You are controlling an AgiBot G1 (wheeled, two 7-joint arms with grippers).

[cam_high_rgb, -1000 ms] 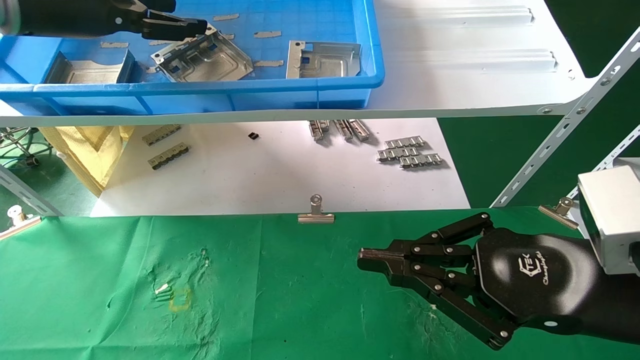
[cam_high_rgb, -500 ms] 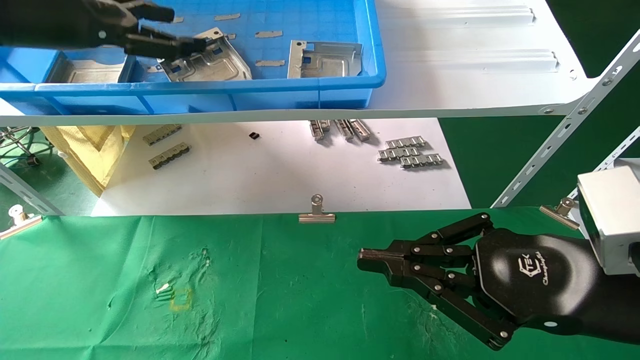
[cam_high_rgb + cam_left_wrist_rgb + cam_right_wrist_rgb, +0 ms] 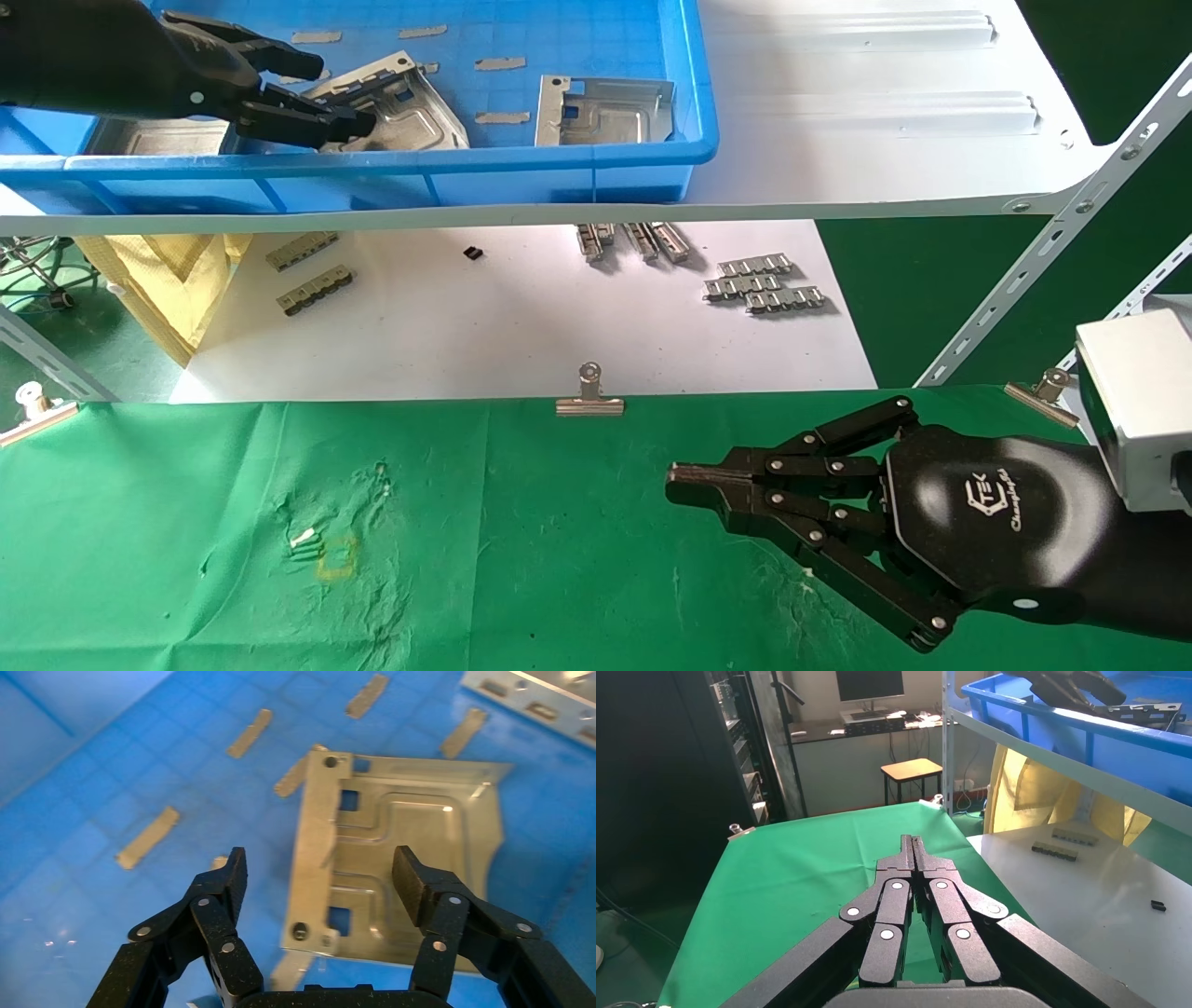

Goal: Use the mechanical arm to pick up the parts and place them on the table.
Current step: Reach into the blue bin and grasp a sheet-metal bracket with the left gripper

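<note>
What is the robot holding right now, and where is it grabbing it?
Nothing yet. The left gripper has its jaws open on either side of a metal part in the blue tray, not clamped on it. The right gripper is shut and empty over the green table.

Monitor (image 3: 869,685) on dark desk (image 3: 859,727); wooden stool (image 3: 911,770).

Leftmost part (image 3: 163,135) mostly behind left gripper (image 3: 321,93) and perhaps tray wall (image 3: 372,168).

Glossy black right end effector (image 3: 694,485) with jointed fingers (image 3: 838,461), silver rivets, white "TEK" logo (image 3: 989,497), grey box wrist (image 3: 1131,405), matching left end effector (image 3: 326,98)
</note>
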